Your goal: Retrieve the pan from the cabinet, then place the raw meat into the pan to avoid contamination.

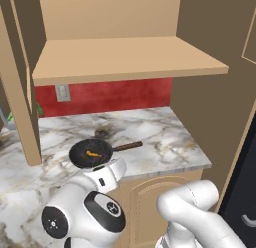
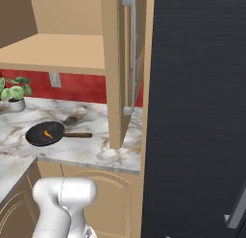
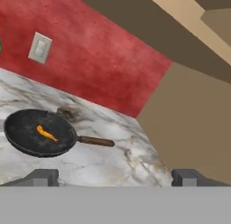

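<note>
pan on the counter with something orange in it, open gripper hanging above

the pan [image 1: 91,153] sits flat on the marble counter [image 1: 165,142], out of the cabinet [image 1: 125,57], its brown handle [image 3: 94,141] lying along the counter towards the tall dark panel [image 2: 197,112] seen in the right base view. on its mottled inside lies a small orange piece [image 3: 46,133], the only thing in the pan. if that is the raw meat, both parts of the task look done or nearly so; it is too small and too plainly coloured to name with any certainty.

the gripper [image 3: 115,177] is released, its two dark tips set wide with nothing between them, looking down and across at the pan from some way off and touching nothing. judged from that, the step in hand is the end of the placing. the next move would call only for a clean retreat that keeps clear of the handle and the shelf [image 1: 130,59] overhead.

behind the pan are the red backsplash [image 3: 90,60] and a wall socket [image 3: 39,48]; a potted plant [image 2: 13,93] stands at the counter's far left.

in the left base view the arm covers the pan's near rim. the open cabinet door [image 2: 126,64] hides part of the counter in the right base view. no other meat or plate can be made out.
</note>
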